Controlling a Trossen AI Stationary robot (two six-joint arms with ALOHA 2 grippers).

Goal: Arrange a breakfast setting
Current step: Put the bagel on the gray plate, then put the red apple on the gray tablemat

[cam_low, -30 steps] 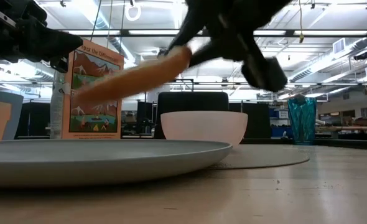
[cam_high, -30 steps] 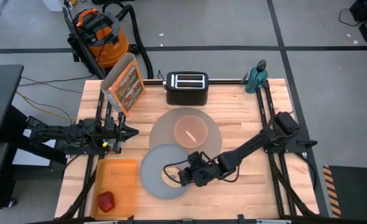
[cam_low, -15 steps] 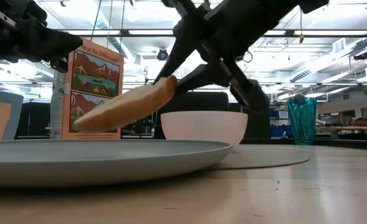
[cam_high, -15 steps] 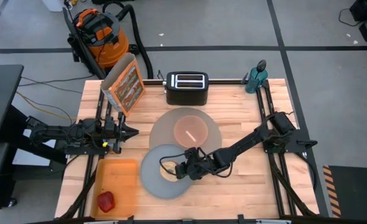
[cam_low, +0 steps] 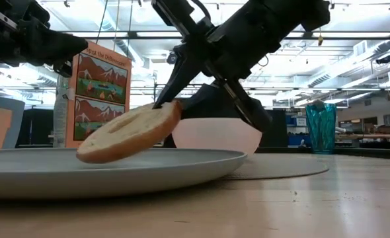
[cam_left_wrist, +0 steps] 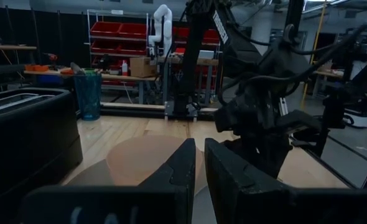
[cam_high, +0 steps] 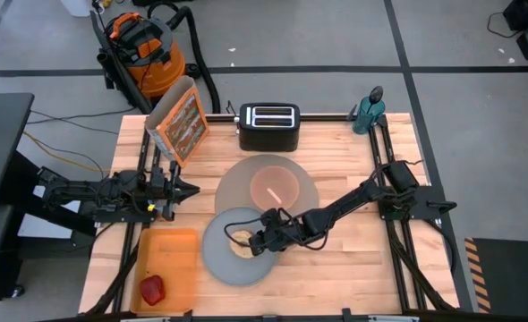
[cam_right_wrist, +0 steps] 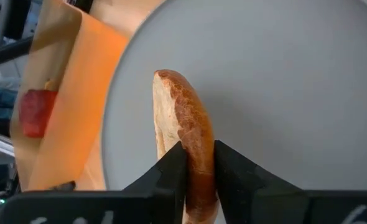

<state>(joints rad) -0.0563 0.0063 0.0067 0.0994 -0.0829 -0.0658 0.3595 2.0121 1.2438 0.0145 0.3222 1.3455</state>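
Item 1, right gripper (cam_high: 257, 240): I see it low over the grey plate (cam_high: 221, 265), fingers (cam_right_wrist: 171, 167) pinched on the edge of a bagel half (cam_low: 130, 132). The bread sits tilted, lower edge down on the plate, upper edge up in the jaws (low view shows this best). Item 2, plate: front-centre of the wooden table (cam_high: 353, 268), overlapping the near rim of the round grey-brown mat (cam_high: 235, 183). Item 3, pink bowl (cam_high: 275, 189): sits on the mat, approx. centre, behind the plate. Item 4, red apple (cam_high: 151, 289): lies in the orange tray (cam_high: 179, 255) at front left, just beside the plate, well apart from the mat. Item 5, left gripper (cam_high: 185, 190): parked at the left side of the table, by the cereal box (cam_high: 182, 120); its fingers (cam_left_wrist: 177, 171) stand nearly together w/ only a thin slit between, nothing held. Item 6, misc.: black toaster (cam_high: 268, 125) at the back edge, behind the mat; teal bottle (cam_high: 369, 111) at back right corner; orange shop vac (cam_high: 142, 49) on the floor beyond the table.
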